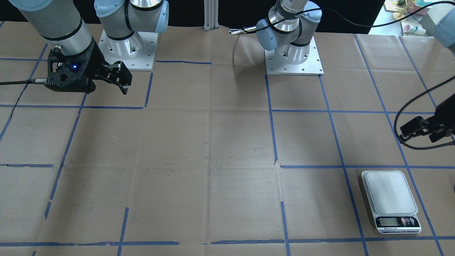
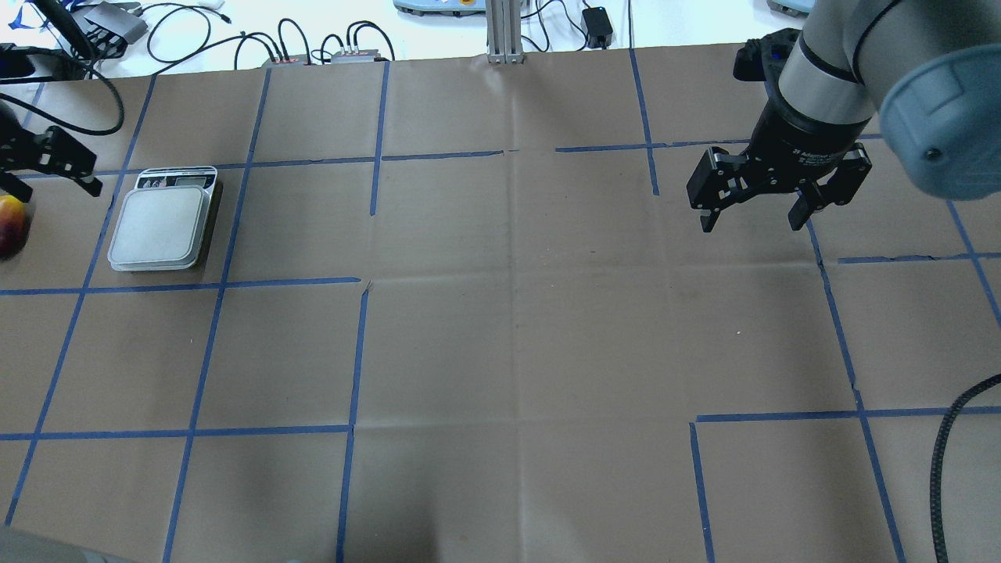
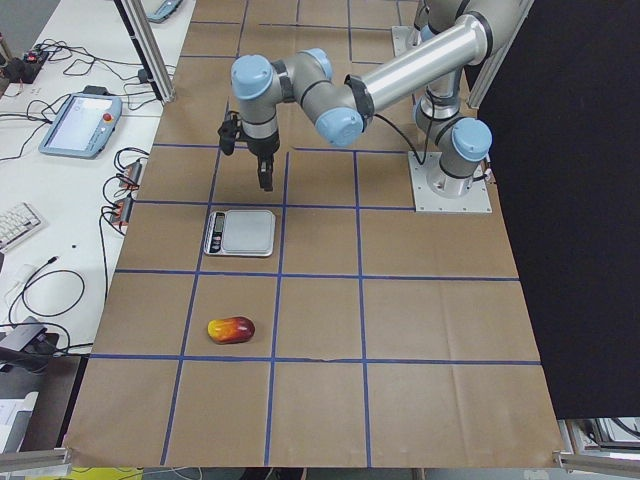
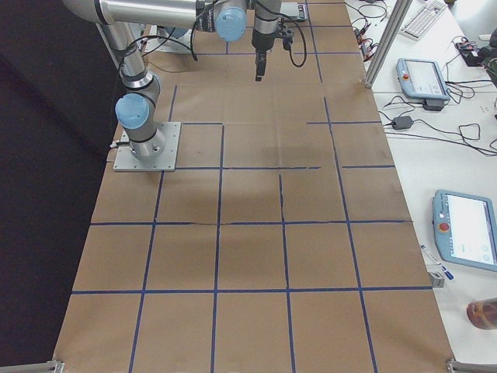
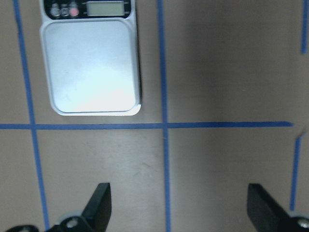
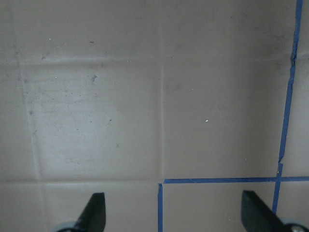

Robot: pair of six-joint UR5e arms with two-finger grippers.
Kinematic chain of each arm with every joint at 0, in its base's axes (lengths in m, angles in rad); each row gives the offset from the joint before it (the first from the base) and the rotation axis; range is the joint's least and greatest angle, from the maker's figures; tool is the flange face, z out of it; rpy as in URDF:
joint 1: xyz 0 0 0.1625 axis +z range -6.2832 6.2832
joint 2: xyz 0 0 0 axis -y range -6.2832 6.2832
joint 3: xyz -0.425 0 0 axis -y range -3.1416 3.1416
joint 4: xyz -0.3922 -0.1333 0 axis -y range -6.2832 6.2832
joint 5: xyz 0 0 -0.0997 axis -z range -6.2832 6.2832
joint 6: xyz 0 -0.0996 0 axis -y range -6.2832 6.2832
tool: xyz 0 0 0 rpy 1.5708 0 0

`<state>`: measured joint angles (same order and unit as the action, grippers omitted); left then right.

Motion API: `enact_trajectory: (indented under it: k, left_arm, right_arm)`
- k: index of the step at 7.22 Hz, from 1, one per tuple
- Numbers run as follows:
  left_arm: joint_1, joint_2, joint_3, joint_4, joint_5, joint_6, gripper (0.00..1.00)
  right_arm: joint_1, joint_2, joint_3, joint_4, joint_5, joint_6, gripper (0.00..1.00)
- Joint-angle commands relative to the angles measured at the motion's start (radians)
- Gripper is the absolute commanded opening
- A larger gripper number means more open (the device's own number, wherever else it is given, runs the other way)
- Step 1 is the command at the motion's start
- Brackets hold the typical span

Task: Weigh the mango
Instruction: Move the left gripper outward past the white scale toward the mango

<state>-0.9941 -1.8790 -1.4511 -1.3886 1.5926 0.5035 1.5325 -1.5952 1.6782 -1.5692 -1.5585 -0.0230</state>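
Overhead exterior. Reader: what is shown, largest first?

Legend: Table (image 2: 500, 352), papered brown and gridded in blue tape. Right arm (image 2: 829, 86), entering at the view's right. Left arm (image 3: 400, 70), reaching toward the table's left end. Scale (image 2: 160, 227), platter bare. Mango (image 3: 231, 329), lying on the table in the grid square next to the scale's, toward the table's end. It is apart from the scale and touched by nothing. Left gripper (image 5: 178, 188), fingers spread and empty, hanging in the air near the scale. Right gripper (image 2: 751, 220), likewise spread and empty, well apart from both.

Reader: How far along is the weighing?

Legend: Not begun, by judgement: the fruit is ungrasped and the platter is bare.

Reader: What could go wrong from here?

Legend: Three risks, as judged.
(a) The left wrist view holds the scale but no mango, so the approach starts without that camera's help and may arrive off-centre.
(b) The fruit is oval and looks smooth, so a pinch across a tapering end may squirt it out or roll it toward the table's edge.
(c) Set off-centre on the platter, it may roll off, and a finger resting on the platter would falsify the reading.
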Motion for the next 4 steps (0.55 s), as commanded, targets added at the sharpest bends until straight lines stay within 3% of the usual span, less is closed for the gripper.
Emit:
enact_trajectory:
  k: [1, 4]
  left_arm:
    - [0.125, -0.214, 0.204, 0.013, 0.01, 0.018, 1.0]
    - [0.202, -0.493, 0.442, 0.017, -0.005, 0.006, 0.99]
  right_arm:
    - [0.0, 0.0, 0.0, 0.0, 0.0, 0.0, 1.0]
    - [0.0, 0.0, 0.0, 0.0, 0.0, 0.0, 1.0]
